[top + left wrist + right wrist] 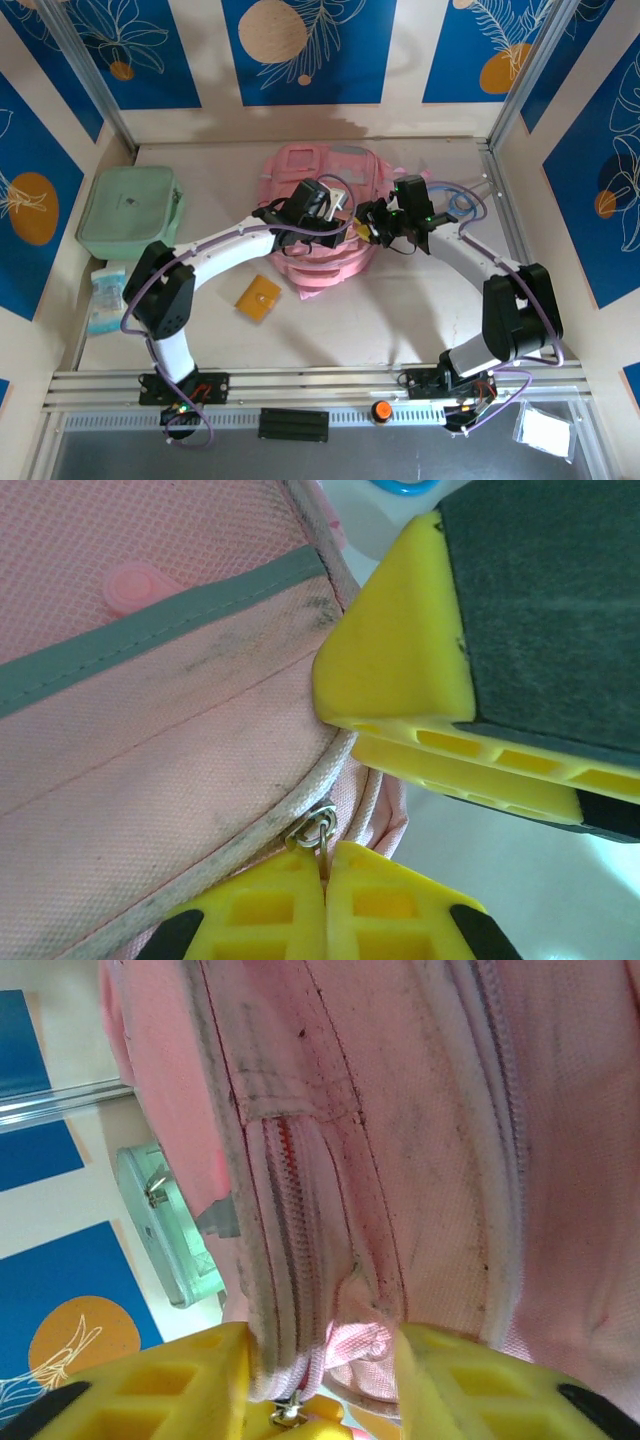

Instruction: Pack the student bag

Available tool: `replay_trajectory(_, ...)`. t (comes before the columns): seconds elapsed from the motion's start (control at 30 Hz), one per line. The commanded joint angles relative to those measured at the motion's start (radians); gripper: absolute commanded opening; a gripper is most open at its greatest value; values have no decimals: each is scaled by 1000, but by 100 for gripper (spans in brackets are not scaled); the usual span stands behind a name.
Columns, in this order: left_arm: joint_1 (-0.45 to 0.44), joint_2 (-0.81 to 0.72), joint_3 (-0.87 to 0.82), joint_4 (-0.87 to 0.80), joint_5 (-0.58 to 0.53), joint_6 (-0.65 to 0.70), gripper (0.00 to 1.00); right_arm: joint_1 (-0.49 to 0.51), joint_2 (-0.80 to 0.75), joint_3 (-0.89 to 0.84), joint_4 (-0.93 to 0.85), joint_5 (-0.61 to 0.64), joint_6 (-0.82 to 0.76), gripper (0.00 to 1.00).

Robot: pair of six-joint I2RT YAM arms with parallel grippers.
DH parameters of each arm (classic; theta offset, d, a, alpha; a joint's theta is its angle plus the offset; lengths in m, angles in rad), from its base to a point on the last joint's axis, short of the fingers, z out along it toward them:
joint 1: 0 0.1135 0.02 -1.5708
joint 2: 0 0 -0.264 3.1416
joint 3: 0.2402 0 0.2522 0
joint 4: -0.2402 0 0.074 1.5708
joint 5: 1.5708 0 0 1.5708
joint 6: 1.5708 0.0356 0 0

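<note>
**2 hands meet at the bag's zip**

The student bag (pixel 312 168) lies toward the back of the bench (pixel 400 305), roughly in the middle, with both arms reaching in over its near edge. It is pink mesh-like fabric with a grey trim stripe (pixel 150 625) running across 1 panel, and the cloth along the seams looks smudged.

The left hand (pixel 325 868) sits at the bag's edge with its 2 yellow fingers pressed together, clamped on the small metal zip pull (pixel 314 830) that pokes out just above the fingertips. In the left wrist view, 1 finger of the other hand (yellow body, dark pad) hangs close by at the upper right, just beside the bag's rim.

The right hand (pixel 322 1358) has its fingers apart, 1 on each side of a bunched fold of pink fabric that carries a zip line. The cloth fills the gap between them, but whether they are pinching it cannot be told.

A mint green case (pixel 130 210) rests at the left of the bench, well apart from the bag. An orange card-like item (pixel 257 297) lies on the bench in front of the bag, near the left arm, and a pale packet (pixel 103 298) sits at the left edge below the case.
</note>
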Motion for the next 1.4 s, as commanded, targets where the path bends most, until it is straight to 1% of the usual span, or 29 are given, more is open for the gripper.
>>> replay_trajectory(0.0, -9, 14, 26, 35, 70, 4, 0, -7, 36, 49, -28, -56, 15, 35)
replay_trajectory(0.13, -7, 21, 35, -2, 57, 26, 0, -9, 59, 80, -64, -55, -4, 22)
replay_trajectory(0.2, -5, 16, 33, -32, 24, 48, 0, -11, 58, 87, -82, -39, -15, 15)
replay_trajectory(0.33, 31, -35, -38, -38, -3, 78, 0, -32, 43, 88, -121, -6, -38, 9)
replay_trajectory(0.37, 45, -52, -57, -45, -3, 89, 0, -39, 37, 86, -127, -1, -46, 5)
replay_trajectory(0.4, 57, -68, -71, -58, -7, 102, 0, -44, 33, 85, -134, 4, -50, 4)
replay_trajectory(0.57, 111, -138, -122, -160, -87, 141, 0, -78, 22, 88, -153, 10, -79, 4)
replay_trajectory(0.67, 143, -158, -147, -191, -126, 150, 0, -89, 26, 96, -154, 5, -92, 4)
replay_trajectory(0.83, 209, -177, -180, -197, -159, 154, 0, -104, 33, 114, -168, 3, -125, 4)
replay_trajectory(1.0, 262, -180, -191, -198, -154, 171, 0, -111, 41, 122, -180, -1, -148, 3)
replay_trajectory(1.1, 291, -179, -182, -217, -190, 165, 0, -116, 41, 119, -188, 6, -148, 5)
replay_trajectory(1.2, 321, -158, -135, -262, -231, 140, 0, -121, 43, 124, -199, 12, -155, 5)
replay_trajectory(1.3, 335, -134, -104, -277, -259, 159, 0, -126, 42, 129, -208, 15, -167, 5)
replay_trajectory(1.37, 349, -117, -89, -267, -247, 191, 0, -129, 44, 134, -215, 14, -178, 5)
